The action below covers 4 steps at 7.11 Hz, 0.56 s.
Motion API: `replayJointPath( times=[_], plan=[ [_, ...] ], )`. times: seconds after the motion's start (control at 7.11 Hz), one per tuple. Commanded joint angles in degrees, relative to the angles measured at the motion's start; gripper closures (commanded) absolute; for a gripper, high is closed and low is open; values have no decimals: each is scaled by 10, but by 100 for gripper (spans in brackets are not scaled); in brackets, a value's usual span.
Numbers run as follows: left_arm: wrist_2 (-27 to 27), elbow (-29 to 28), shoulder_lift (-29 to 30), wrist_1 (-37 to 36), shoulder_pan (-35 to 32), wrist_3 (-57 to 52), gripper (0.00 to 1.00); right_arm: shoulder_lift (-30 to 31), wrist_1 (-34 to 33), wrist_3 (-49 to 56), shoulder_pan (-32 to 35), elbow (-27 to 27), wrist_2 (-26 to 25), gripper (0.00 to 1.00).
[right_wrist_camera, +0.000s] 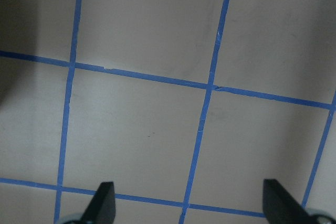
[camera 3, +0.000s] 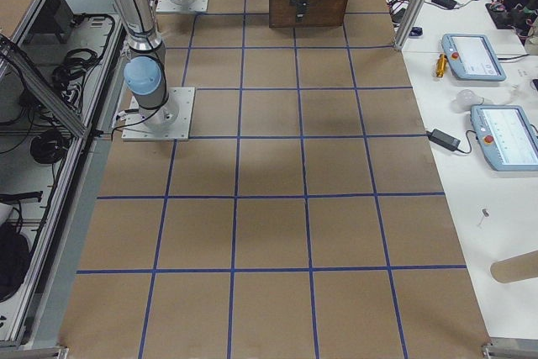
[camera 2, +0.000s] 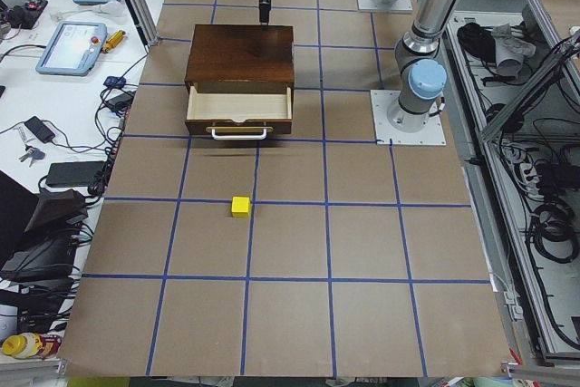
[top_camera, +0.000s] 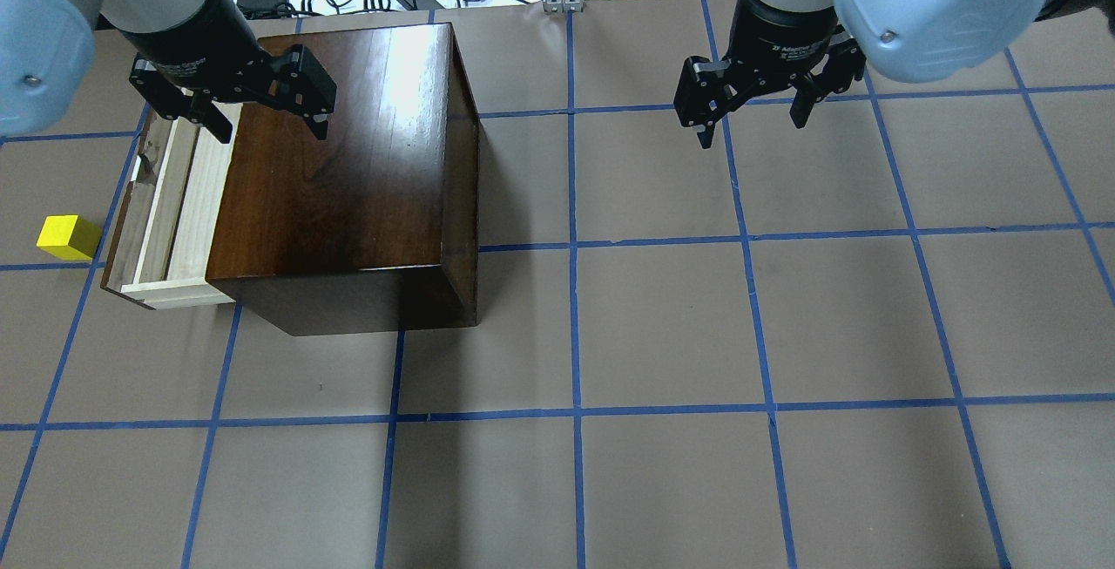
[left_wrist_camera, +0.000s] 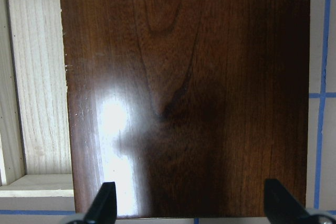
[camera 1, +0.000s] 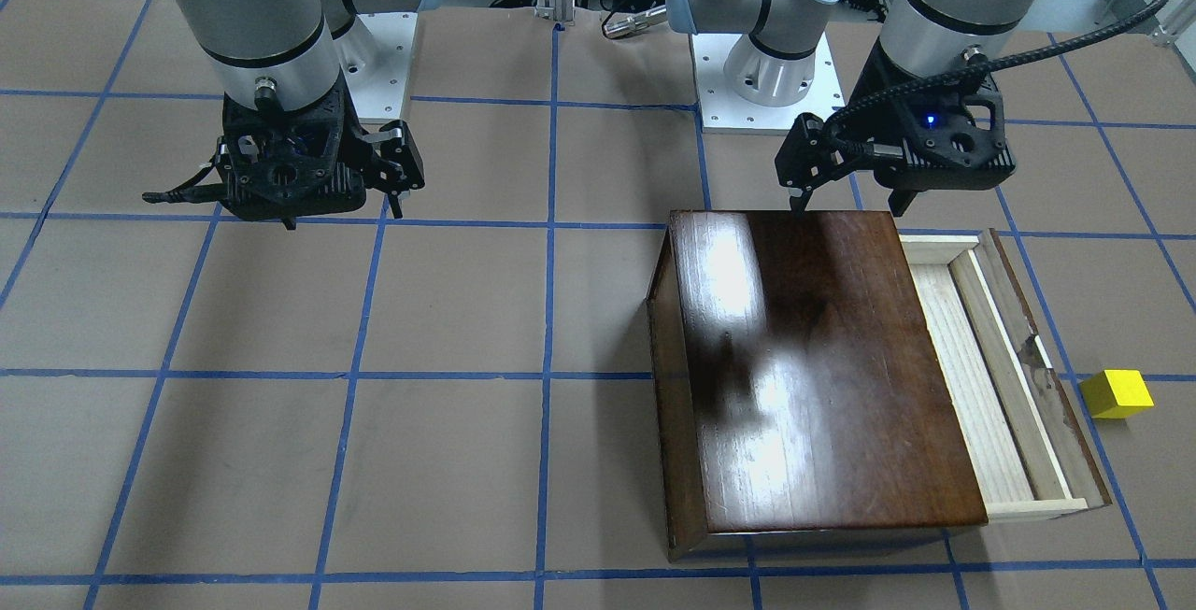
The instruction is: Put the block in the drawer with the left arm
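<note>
Farthest left in the overhead view, the yellow block (top_camera: 63,236) sits on the bench (top_camera: 697,334), just outside the drawer's (top_camera: 179,203) dark front panel and not touching it. The drawer is pulled partway out of the brown box (top_camera: 348,168), and its pale tray is bare. Our left claw (top_camera: 272,135) hangs above the box's top near the edge closest to the robot. It is spread wide and holds nothing.

As we judge it, the step is the reach for the block. We carry the claw high over the drawer front, square its fingers to two flat faces of the block, and come straight down. We keep clear of the front panel, since a nudge there could shift the drawer.

Far right, our right claw (top_camera: 751,129) hovers over bare bench, also spread and empty, and we leave it there.
</note>
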<state>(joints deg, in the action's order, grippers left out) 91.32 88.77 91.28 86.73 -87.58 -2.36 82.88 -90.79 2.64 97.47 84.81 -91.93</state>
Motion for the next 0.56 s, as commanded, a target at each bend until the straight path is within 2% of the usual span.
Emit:
replayJointPath(
  times=[0.0,0.42],
  plan=[
    [0,0,-2,0,2,-3,0,0,0,1,0,0,0,0],
    [1,-1,-4,-1,4,-6,0,0,0,1,0,0,0,0]
  ],
)
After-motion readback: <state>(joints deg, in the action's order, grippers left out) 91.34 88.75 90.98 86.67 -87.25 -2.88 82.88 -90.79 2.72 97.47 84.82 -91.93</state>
